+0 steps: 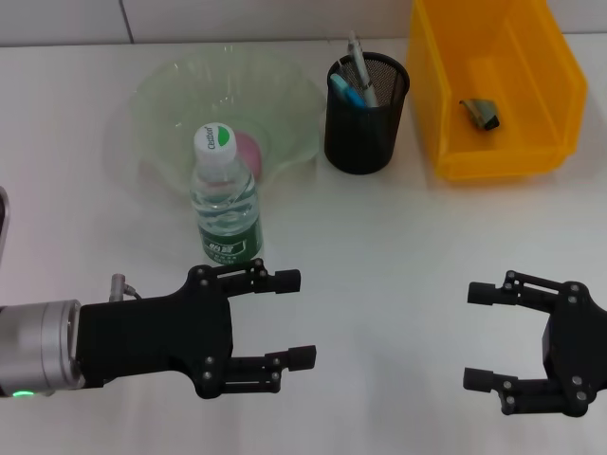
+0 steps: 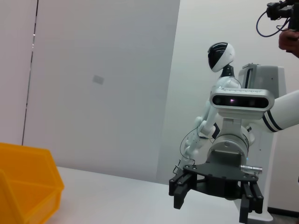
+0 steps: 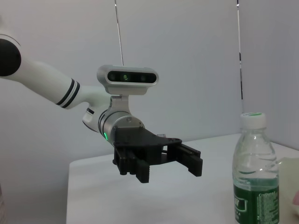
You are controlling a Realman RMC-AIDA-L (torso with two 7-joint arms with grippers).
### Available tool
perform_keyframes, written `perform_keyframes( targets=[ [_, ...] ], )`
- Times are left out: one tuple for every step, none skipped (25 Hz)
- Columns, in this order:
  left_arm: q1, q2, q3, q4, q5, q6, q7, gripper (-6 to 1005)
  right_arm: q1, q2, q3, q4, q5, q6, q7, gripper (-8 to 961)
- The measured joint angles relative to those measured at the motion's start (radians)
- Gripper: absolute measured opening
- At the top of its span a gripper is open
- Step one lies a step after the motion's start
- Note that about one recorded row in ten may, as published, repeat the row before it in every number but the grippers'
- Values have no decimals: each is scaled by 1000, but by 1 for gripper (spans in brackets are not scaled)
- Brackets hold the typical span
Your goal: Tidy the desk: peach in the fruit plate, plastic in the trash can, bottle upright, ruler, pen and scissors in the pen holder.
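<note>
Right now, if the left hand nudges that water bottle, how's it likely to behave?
The bottle stands upright, tall on a narrow base, so a high push would probably tip it. It looks mostly full, so likely hefty for its size. Its clear plastic wall may flex and feel slick. The left hand is open nearby.

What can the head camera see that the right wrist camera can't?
The head view, unlike the right wrist view, shows the black mesh pen holder with pens, the orange trash can holding a scrap, and the right pincer, open. Only the right wrist view shows the camera on the left arm. Both show the upright bottle and the open left pincer.
</note>
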Motion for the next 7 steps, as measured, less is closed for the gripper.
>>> perform_keyframes(
  targets=[
    [0, 0, 0, 0, 0, 0, 0, 768, 1, 0, 0, 0, 0, 0, 0, 839],
    [0, 0, 0, 0, 0, 0, 0, 768, 1, 0, 0, 0, 0, 0, 0, 839],
    [1, 0, 0, 0, 0, 0, 0, 768, 1, 0, 0, 0, 0, 0, 0, 839],
    [1, 0, 0, 0, 0, 0, 0, 768, 2, 0, 0, 0, 0, 0, 0, 839],
    [2, 1, 2, 0, 0, 0, -1, 768, 2, 0, 0, 0, 0, 0, 0, 839],
    [2, 1, 2, 0, 0, 0, -1, 768, 2, -1, 0, 0, 0, 0, 0, 839],
    [1, 1, 2, 0, 0, 0, -1, 768, 2, -1, 0, 0, 0, 0, -1, 839]
  ],
)
